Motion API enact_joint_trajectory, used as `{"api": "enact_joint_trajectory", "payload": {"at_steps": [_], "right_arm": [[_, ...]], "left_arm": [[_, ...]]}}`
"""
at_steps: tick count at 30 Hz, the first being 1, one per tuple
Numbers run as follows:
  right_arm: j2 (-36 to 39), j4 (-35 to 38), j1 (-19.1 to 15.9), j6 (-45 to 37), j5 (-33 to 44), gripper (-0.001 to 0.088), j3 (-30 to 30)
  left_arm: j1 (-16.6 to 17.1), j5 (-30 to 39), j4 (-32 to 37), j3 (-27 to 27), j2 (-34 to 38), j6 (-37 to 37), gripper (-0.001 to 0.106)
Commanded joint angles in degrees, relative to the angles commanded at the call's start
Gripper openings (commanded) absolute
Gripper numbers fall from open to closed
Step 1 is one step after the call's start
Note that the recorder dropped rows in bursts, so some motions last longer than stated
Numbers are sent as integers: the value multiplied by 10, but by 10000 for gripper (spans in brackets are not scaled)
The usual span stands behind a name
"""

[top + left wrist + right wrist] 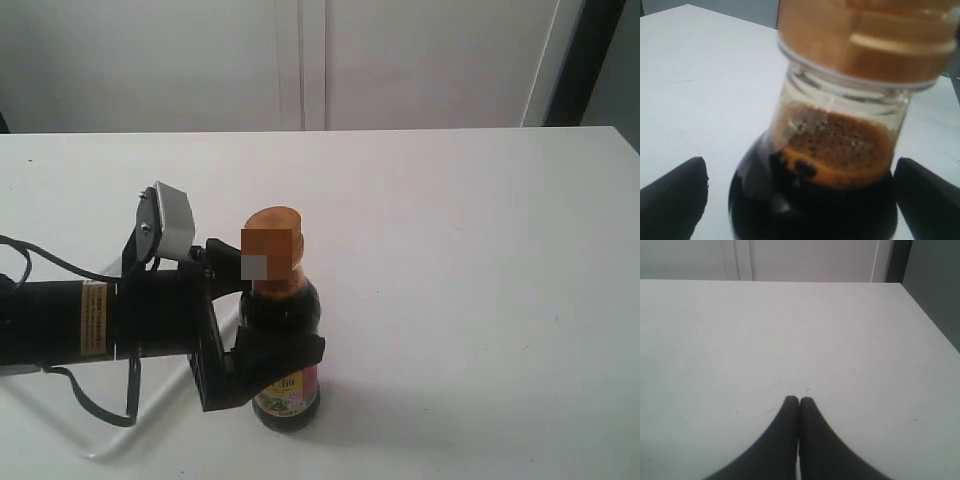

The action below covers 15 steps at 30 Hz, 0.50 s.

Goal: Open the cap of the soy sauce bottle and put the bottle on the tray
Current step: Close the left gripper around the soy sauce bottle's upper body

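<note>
A soy sauce bottle (287, 345) stands upright on a white table (480, 250), its orange-brown cap (272, 222) closed on top. The left gripper (285, 315) clasps the bottle's dark body from both sides. The right gripper (799, 401) is clenched on nothing, just above the table.

The cap (273, 222) is orange-brown, the soy sauce bottle (287, 318) near-black, its label (290, 388) yellow and pink.

This looks like a robot lab: a white tabletop (480, 260), a plain white wall (420, 60), and a black robot arm (100, 320).
</note>
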Motion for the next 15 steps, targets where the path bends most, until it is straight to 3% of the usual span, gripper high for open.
{"api": "enact_joint_trajectory", "payload": {"at_steps": [4,6,11,15], "right_arm": [[0,0,0,0,0,0,0],[0,0,0,0,0,0,0],[0,0,0,0,0,0,0],[0,0,0,0,0,0,0]], "left_arm": [[0,0,-3,0,21,11,1047],[0,0,-4,0,26,16,974],[0,0,-5,0,27,29,569],[0,0,10,0,27,33,121]]}}
